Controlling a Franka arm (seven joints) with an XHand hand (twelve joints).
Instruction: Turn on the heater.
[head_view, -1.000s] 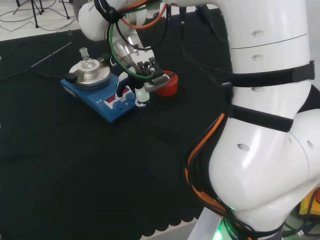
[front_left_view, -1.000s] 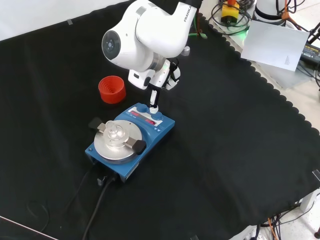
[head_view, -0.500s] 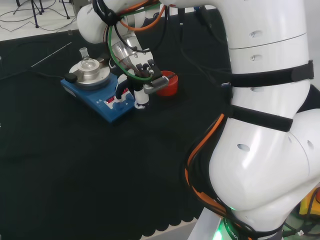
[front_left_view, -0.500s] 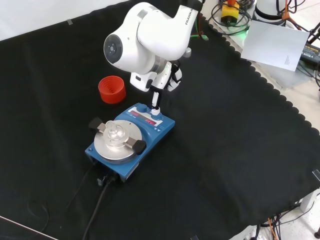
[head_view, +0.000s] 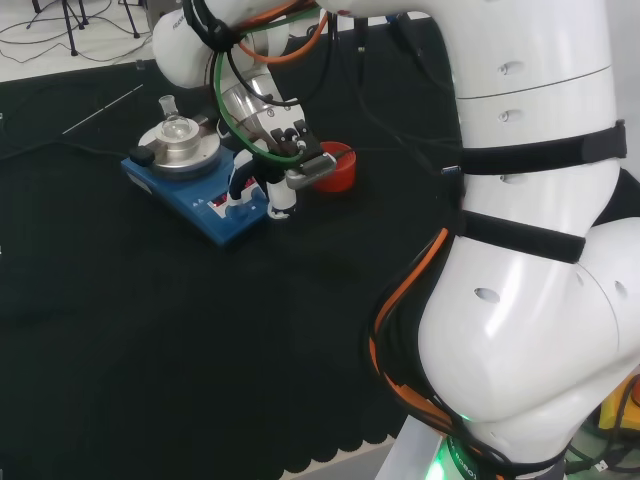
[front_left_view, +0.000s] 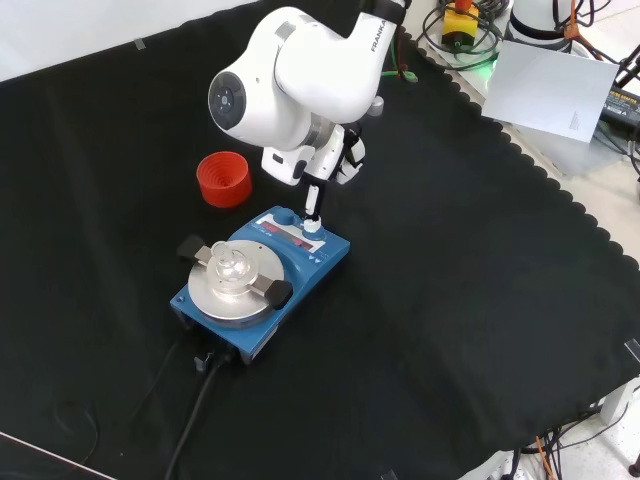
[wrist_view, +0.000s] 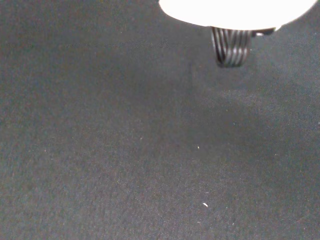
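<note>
the heater (front_left_view: 262, 283), a blue box with a round metal plate on top, sits on the black cloth (front_left_view: 450, 300) left of centre in the front view. a small clear flask (front_left_view: 230, 268) stands on the plate, between two black clamps. the heater's control panel is the sloped end nearest the arm, with red displays. a black cable (front_left_view: 195, 400) leaves the opposite end and runs toward the lower edge of the front view.

the hand (front_left_view: 318, 185) hangs over the panel end. in the front view one straight finger (front_left_view: 313, 207) points down, its tip at or just above the panel's edge; i cannot tell whether it touches. in the head view the other fingers look drawn in near the palm (head_view: 275, 150), and they grasp nothing.

a red ribbed ring (front_left_view: 224, 179) stands on the cloth just beyond the heater in the front view, apart from it, and to the right of the hand in the head view (head_view: 338, 168).
</note>
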